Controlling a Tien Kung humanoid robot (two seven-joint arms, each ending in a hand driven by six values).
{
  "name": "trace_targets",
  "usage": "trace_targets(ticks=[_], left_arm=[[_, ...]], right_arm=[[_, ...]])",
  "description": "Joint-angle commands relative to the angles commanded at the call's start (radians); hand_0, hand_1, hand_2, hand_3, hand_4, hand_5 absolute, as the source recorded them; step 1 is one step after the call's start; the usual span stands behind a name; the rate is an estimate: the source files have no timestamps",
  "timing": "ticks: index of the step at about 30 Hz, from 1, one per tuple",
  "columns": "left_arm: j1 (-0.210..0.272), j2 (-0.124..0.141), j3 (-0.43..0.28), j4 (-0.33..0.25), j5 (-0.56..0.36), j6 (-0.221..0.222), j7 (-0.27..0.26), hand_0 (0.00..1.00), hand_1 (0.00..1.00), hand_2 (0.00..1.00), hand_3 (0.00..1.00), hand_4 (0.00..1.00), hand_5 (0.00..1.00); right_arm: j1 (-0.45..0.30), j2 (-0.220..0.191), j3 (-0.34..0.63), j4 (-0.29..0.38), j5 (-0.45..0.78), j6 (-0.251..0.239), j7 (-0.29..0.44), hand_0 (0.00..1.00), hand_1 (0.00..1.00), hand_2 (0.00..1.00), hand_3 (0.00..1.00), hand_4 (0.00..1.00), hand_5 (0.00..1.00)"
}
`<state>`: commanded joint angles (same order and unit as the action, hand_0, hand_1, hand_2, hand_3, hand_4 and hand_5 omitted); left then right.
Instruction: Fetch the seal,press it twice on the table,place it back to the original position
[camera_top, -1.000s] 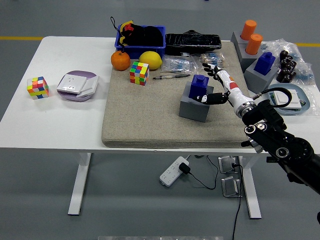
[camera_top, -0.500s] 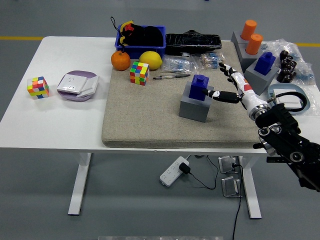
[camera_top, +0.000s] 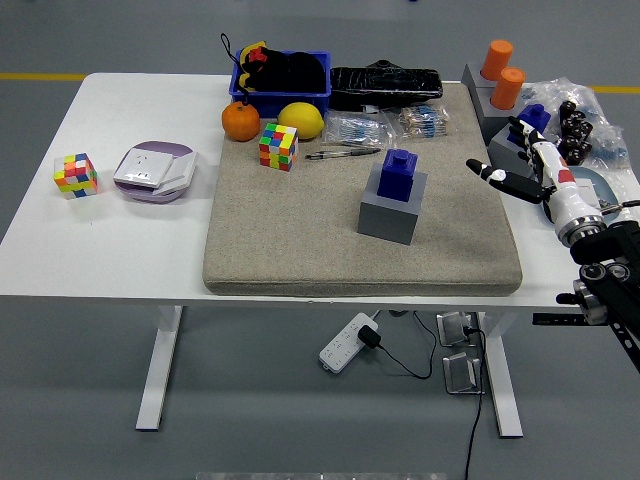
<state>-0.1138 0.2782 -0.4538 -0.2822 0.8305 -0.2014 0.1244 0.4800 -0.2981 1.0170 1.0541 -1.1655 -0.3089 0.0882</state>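
A blue stamp (camera_top: 398, 174) stands upright on its grey block (camera_top: 391, 209), right of centre on the beige mat (camera_top: 300, 230) that covers much of the white table (camera_top: 110, 240). Nothing touches it. The robot's right hand (camera_top: 530, 165) hovers well apart from it over the mat's right edge, fingers spread and holding nothing. Behind the hand sit a second blue stamp (camera_top: 533, 118) on a grey block and two orange cylinders (camera_top: 503, 73). Towards the mat's far side lie a colour cube (camera_top: 279, 146), an orange (camera_top: 240, 121), a lemon (camera_top: 301, 119) and a pen (camera_top: 342, 153). Off the mat to the left rest another cube (camera_top: 76, 174) and a purple-and-white box (camera_top: 154, 171).
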Motion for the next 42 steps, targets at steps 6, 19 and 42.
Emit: trace_targets(ticks=[6,19,42], left_arm=[[0.001,-0.002,-0.002,0.001,0.0,0.001,0.001,0.831,0.795,0.757,0.815,0.743,0.33],[0.003,-0.003,-0.01,0.001,0.005,0.004,0.001,0.831,0.795,0.757,0.814,0.742,0.331],[0.008,0.002,-0.006,-0.001,0.005,0.005,0.0,0.83,0.794,0.758,0.814,0.742,0.333]], right_arm=[[-0.051,-0.004,0.073,0.02,0.011,-0.002,0.015,0.998,0.963,0.95,0.976,0.998,0.397],[-0.114,-0.005,0.156,0.047,0.007,-0.001,0.026,0.942,0.908,0.891,0.884,0.998,0.343],[-0.142,0.004,0.165,0.067,0.001,0.004,0.019,0.932,0.894,0.878,0.867,0.979,0.312]])
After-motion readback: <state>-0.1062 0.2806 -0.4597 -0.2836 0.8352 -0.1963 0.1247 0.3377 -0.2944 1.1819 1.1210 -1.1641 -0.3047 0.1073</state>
